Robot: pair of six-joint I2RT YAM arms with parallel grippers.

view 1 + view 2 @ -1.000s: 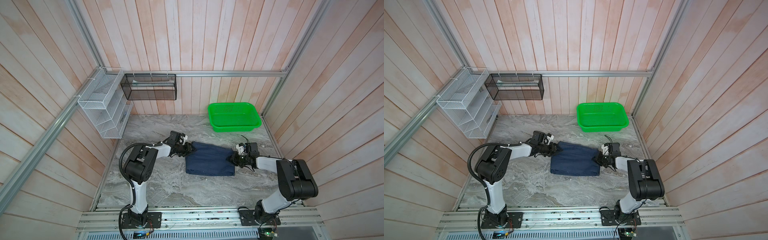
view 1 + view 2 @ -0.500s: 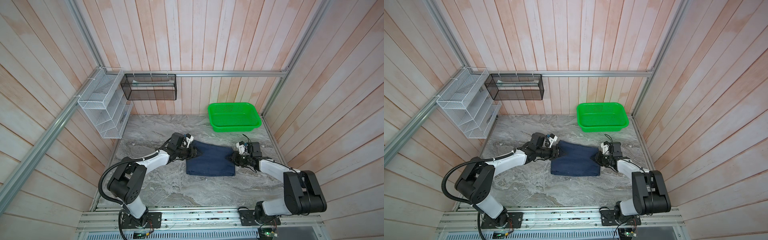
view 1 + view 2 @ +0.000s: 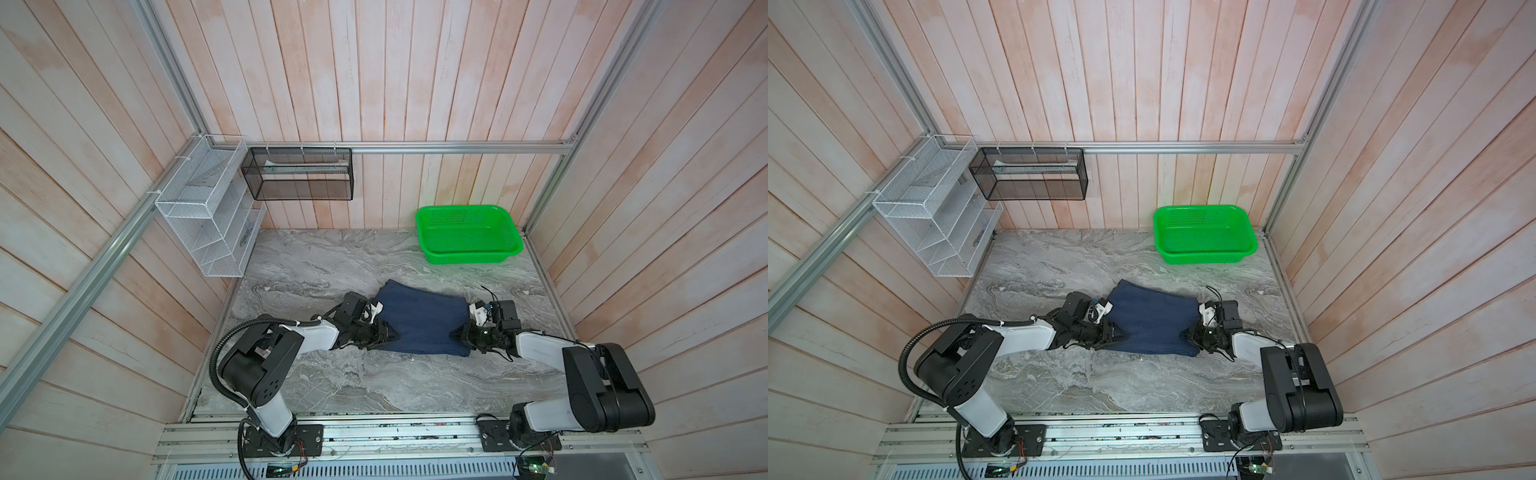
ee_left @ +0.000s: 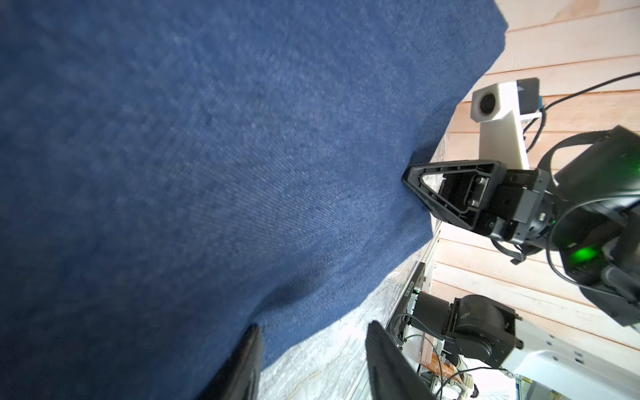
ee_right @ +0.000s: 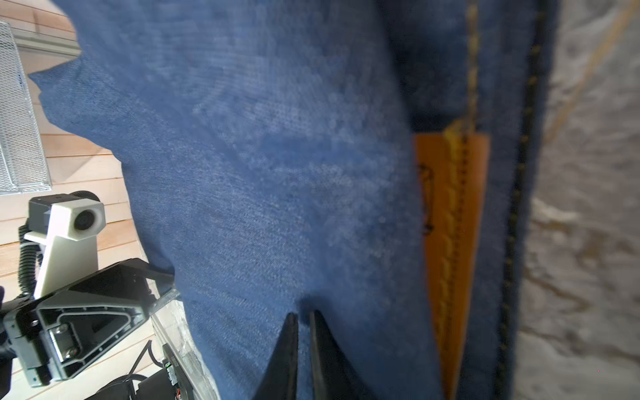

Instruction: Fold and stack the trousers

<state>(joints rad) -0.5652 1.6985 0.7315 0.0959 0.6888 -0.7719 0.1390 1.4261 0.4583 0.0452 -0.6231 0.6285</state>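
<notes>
Navy jeans lie folded mid-table, the green basket at their 1 o'clock. Left gripper stands spread at their 9 o'clock edge; right gripper pinches the 3 o'clock edge.

A grey marbled table is carrying two things. Folded trousers are lying flat near its middle. A green basket is sitting at the far right corner, well apart from the trousers, in both top views.
</notes>
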